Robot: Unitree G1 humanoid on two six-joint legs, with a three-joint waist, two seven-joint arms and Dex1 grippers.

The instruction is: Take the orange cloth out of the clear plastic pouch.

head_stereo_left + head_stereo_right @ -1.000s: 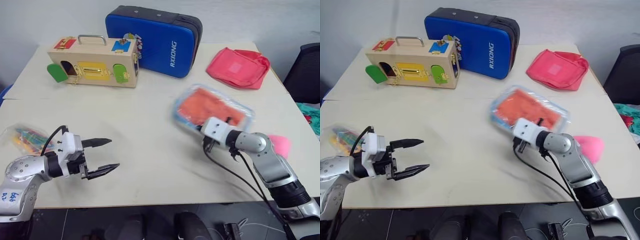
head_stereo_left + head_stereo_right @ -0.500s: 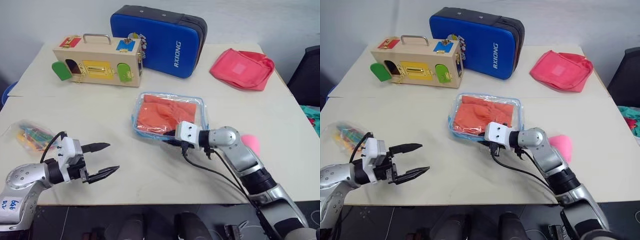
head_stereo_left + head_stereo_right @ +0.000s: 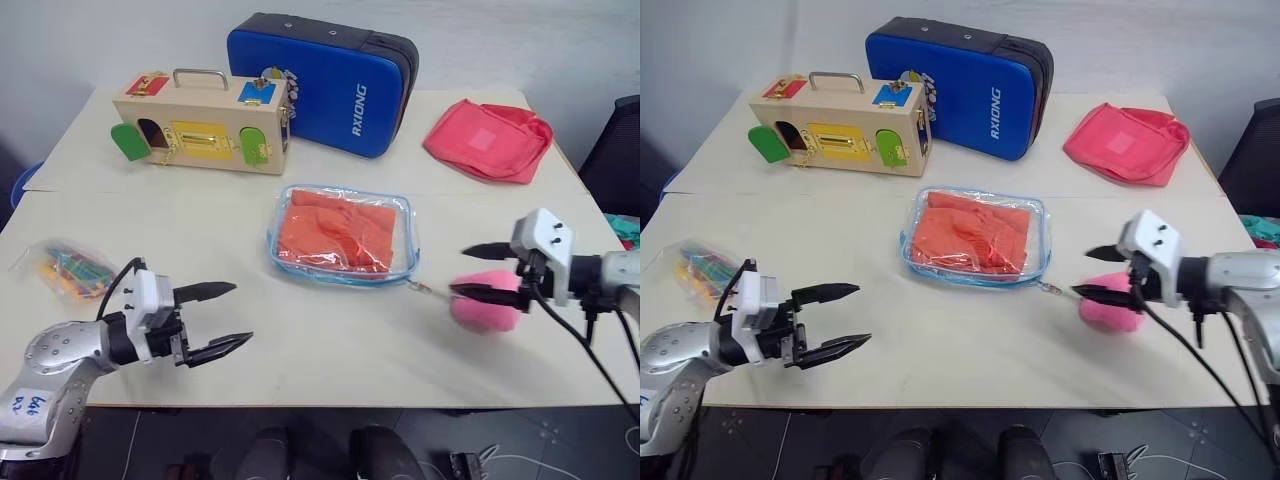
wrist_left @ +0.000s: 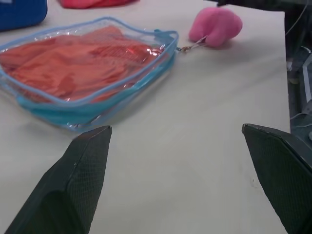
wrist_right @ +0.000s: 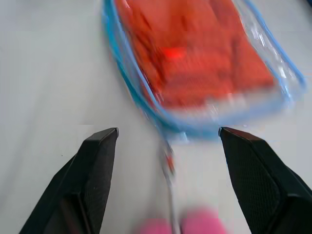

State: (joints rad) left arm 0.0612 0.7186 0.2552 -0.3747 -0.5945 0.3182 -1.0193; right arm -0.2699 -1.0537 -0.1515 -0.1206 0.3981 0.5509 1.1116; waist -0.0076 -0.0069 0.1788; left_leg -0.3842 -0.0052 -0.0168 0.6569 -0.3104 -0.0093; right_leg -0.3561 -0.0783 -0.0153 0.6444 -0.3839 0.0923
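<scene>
Orange cloth (image 3: 340, 232): folded inside the pouch (image 3: 345, 236), mid-frame on the table (image 3: 300, 330).
Change: pouch slid from right of centre to mid-frame; right gripper (image 3: 478, 270) let go and swung to the right edge, jaws spread, empty.
Meaning: pouch likely now within both arms' reach; cloth not out.
Left gripper (image 3: 222, 318): lower left, spread wide, empty.
Wrist views: zipper pull (image 4: 187, 47) trails toward the pink lump (image 4: 216, 25).

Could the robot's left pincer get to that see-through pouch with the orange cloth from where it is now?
Probably yes. The left pincer hangs open over bare table, pointing toward the clear pouch, and nothing lies between them. The right pincer is off by the pink lump.
</scene>
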